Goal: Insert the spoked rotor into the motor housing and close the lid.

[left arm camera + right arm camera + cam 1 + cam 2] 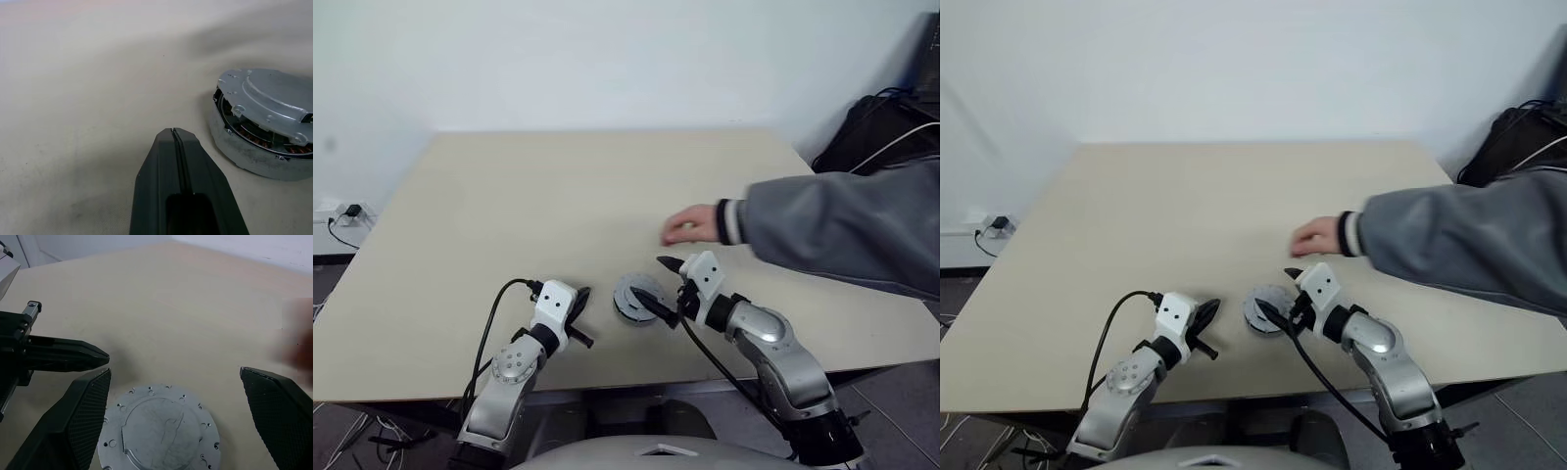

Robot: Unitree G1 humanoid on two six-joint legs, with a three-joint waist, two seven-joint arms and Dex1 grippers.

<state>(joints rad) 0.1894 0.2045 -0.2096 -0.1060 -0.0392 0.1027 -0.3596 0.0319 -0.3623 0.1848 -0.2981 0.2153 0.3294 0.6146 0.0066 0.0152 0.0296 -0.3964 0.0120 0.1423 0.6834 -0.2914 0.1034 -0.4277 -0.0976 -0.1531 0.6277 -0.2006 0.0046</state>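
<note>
Right gripper (666, 286) agape above beige table (509, 215)

A beige table (558, 196) stood against a white wall (607, 59). A person's hand (690, 226) in a grey sleeve (842, 230) reached over the table's right side; a black bag (881, 127) lay beyond its far right corner.
</note>
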